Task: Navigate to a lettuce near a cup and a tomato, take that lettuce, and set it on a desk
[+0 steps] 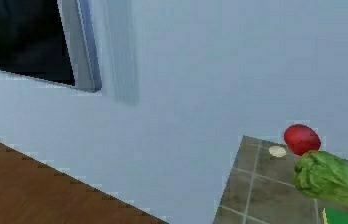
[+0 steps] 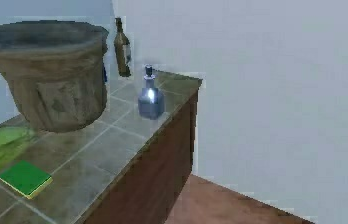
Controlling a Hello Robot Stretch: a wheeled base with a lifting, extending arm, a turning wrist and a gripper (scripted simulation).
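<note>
The approach is judged nearly done: the lettuce (image 1: 332,177) is seen at four o'clock in the forward view, on the tiled table (image 1: 250,192), with a tomato (image 1: 302,138) just beside it at eleven o'clock. The pincer's state cannot be told. Next, the base must be aligned for reaching.

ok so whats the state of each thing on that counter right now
tomato: whole, sitting on the tiled counter
lettuce: lying on the counter, just next to the tomato
large brown pot: upright, mouth up
dark bottle: upright, behind the pot
small blue bottle: upright, near the counter's edge
flat green thing: lying flat on the tiles
</note>
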